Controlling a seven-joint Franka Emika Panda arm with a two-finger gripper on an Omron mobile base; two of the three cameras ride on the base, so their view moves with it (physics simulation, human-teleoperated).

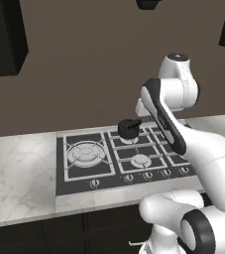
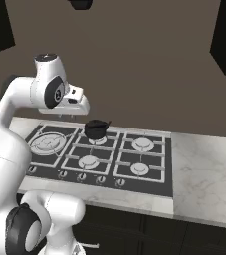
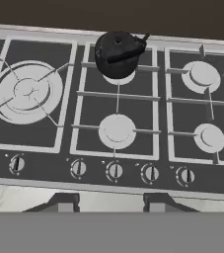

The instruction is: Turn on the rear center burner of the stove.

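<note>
Above stove [image 3: 118, 59], gripper [image 3: 111, 203] hovering, fingers apart, holding nothing.
Knobs [image 3: 114, 171] sitting untouched; kettle [image 3: 117, 53] covering rear center burner [image 3: 119, 78]; turning not begun.

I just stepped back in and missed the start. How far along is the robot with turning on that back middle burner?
Nothing looks done: the five knobs along the stove front look alike and no flame shows. A black kettle sits on the rear center burner. In hand: the gripper hovers above the stove's front edge, fingertips apart, touching nothing. Left: reach the matching knob, which the pictures don't identify, grip and turn it.
</note>
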